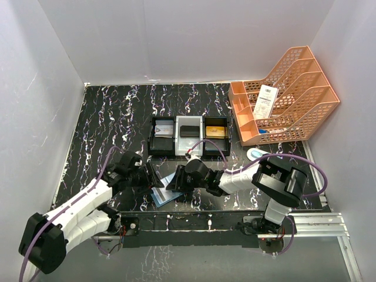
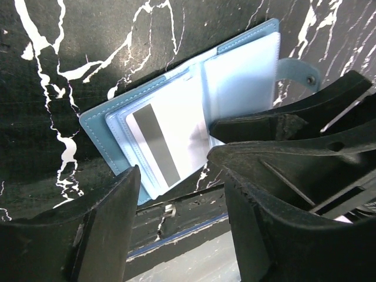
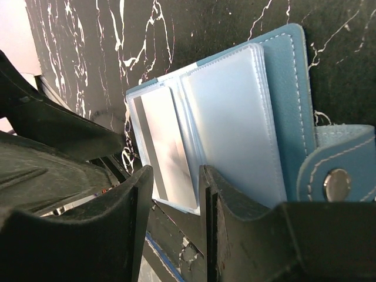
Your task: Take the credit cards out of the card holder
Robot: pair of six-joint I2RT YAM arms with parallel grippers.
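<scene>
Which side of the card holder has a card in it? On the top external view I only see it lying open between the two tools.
Observer: The left wrist view shows one pale card with a dark magnetic stripe, in the card holder panel farthest from the snap tab.
Operator: Is the left tool on it?
Observer: No. The left tool has its jaws standing apart, holding nothing.
Operator: And the right tool?
Observer: Its wrist view puts the right tool over the open holder, at the card's inner edge. I cannot tell whether it pinches anything.
</scene>
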